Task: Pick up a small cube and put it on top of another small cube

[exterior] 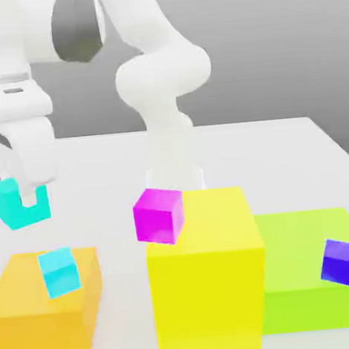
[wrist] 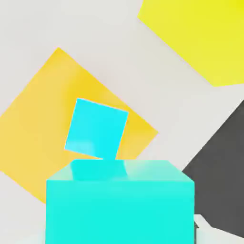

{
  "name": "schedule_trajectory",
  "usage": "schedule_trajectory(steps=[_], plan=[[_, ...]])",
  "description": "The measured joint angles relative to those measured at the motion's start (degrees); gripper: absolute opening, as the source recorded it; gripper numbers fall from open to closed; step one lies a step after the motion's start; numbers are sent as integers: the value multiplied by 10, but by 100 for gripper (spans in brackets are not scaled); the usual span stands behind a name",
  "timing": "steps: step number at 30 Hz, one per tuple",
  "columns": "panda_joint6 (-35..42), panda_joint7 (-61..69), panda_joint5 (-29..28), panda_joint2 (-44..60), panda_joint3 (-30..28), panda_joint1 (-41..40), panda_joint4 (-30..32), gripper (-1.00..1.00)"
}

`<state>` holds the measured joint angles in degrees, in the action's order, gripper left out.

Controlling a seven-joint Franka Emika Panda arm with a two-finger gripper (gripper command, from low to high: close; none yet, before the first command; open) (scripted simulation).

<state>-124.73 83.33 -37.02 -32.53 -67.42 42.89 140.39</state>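
At the left edge of the exterior view the white robot arm's two-finger gripper (exterior: 32,197) hangs in the air, its fingers clamped on a small plain turquoise cube (exterior: 17,204) — one white finger crosses the front of the cube, so that the cube shows as a cyan U around it. This held cube hovers clear of everything, above and a little to the exterior view's left of the second small turquoise cube (exterior: 59,272), which sits tilted on top of a low flat orange block (exterior: 29,309) in the lower left of the frame. In the hand view the held turquoise cube (wrist: 119,205) looms along the bottom of the frame, with the second cube (wrist: 96,128) just above it in the picture, turned at an angle on the orange block (wrist: 38,124). In the exterior view a tall yellow block (exterior: 209,279) stands at the lower middle — a glossy magenta cube (exterior: 159,215) shows against its upper left corner, though I cannot tell whether the two touch. To the right a low lime-green block (exterior: 290,272) lies just beside the yellow one, with a small blue-violet cube (exterior: 339,261) on it. Everything rests on a pale white tabletop (exterior: 280,153), and the arm's thick white body (exterior: 163,96) rises behind the yellow block. In the hand view the yellow block (wrist: 200,33) takes the upper right corner.
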Motion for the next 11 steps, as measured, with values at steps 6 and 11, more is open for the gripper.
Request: schedule_trajectory(steps=[6, 11], plan=[[-47, -19, 1, 37, -74, 43, 36, -100], [-106, -25, -12, 66, -161, 108, 51, 100]])
